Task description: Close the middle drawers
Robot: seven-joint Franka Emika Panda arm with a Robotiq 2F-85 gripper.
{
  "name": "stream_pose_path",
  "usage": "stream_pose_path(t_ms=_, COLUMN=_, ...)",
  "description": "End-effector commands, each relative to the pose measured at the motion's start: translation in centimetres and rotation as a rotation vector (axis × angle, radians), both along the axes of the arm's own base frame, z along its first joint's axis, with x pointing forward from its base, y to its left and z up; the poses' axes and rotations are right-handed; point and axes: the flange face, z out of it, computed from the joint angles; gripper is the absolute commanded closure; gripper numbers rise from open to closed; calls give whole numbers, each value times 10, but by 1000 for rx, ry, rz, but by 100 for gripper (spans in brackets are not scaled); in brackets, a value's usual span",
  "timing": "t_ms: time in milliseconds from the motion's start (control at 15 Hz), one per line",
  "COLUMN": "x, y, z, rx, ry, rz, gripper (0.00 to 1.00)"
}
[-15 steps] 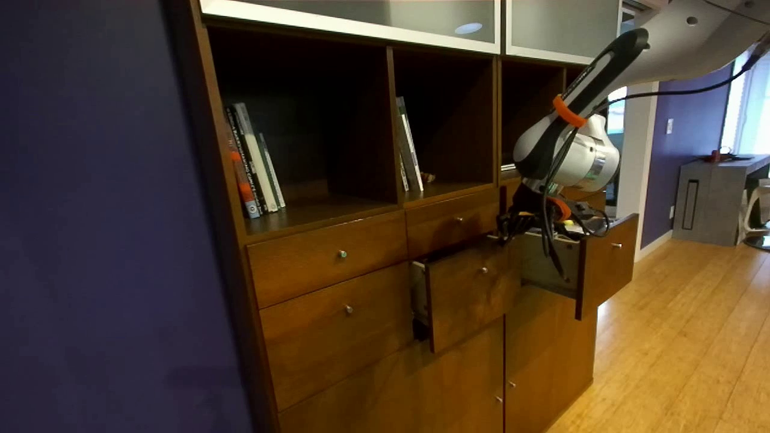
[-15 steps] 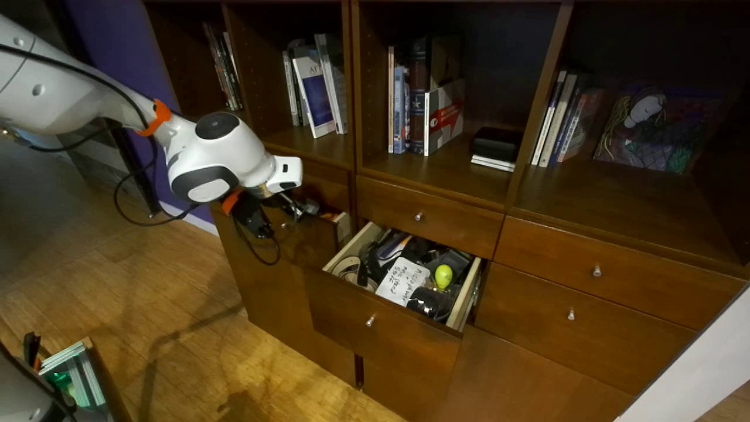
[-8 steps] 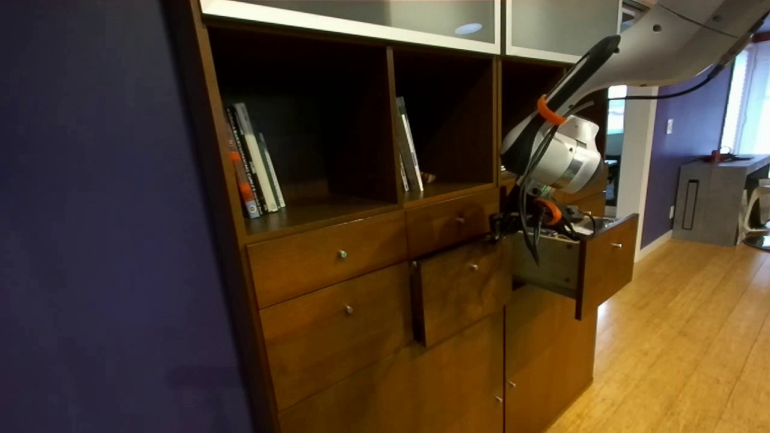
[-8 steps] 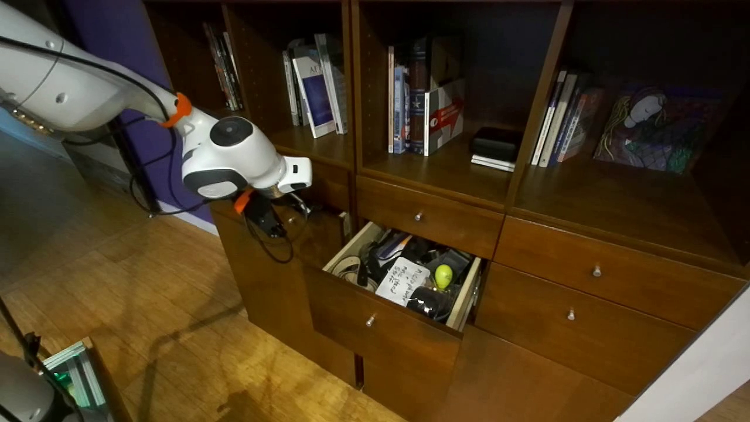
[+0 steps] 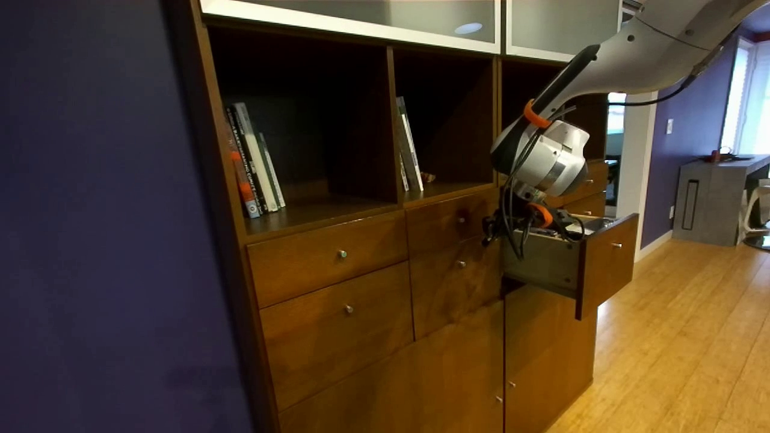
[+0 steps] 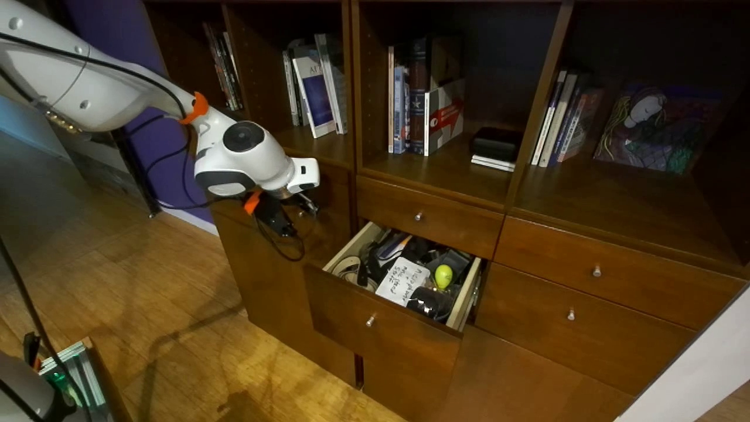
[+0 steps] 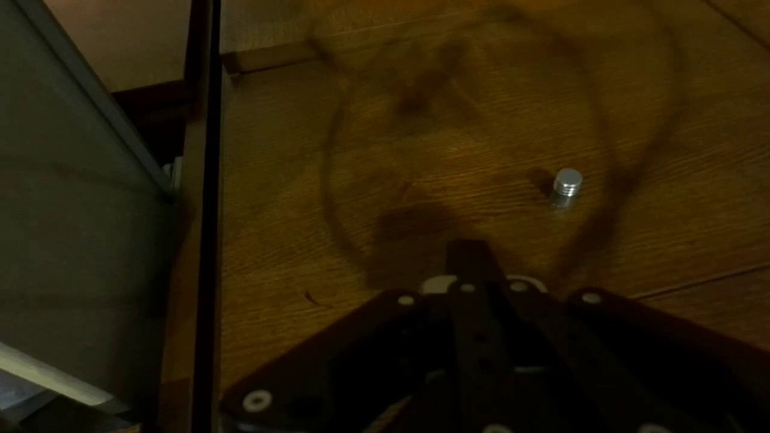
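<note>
found robotiq gripper (image 7: 473,255) clenched, unladen, well off grey desk's (image 5: 722,201) edge
could bounce deeper middle drawer (image 5: 448,291) back out by overpressing

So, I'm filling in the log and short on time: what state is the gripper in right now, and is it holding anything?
Gripper: closed, with nothing held that shows in the wrist view.

Your arm (image 6: 117,97) is smooth, rounded and white, with a round black cap (image 6: 243,136), an orange strap (image 6: 197,108), thin black cables (image 5: 637,104) and a row of brass-coloured connectors (image 6: 61,122). Your tool (image 7: 473,258) is dark and angular, dotted with pale round screw heads (image 7: 257,400); another orange band (image 6: 252,202) sits near it.
</note>
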Motion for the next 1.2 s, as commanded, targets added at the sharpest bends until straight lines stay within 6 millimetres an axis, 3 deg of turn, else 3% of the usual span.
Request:
stream_pose_path(t_ms=0, x=-11, y=-11, z=-4, rx=-15, ry=85, rz=33, gripper=74)
stream_pose_path(t_ms=67, x=-16, y=-14, z=-1, rx=-22, ry=111, rz=47, gripper=73)
stream_pose_path(t_ms=267, x=-28, y=-26, z=22, rx=-52, ry=186, rz=67, gripper=54)
stream_pose_path(t_ms=733, x=-71, y=-35, z=120, rx=-62, ry=333, rz=74, gripper=6)
stream_pose_path(t_ms=867, x=-87, y=-36, z=148, rx=-65, ry=351, rz=59, gripper=0)
stream_pose_path(t_ms=1133, x=-119, y=-44, z=188, rx=-54, ry=362, rz=29, gripper=0)
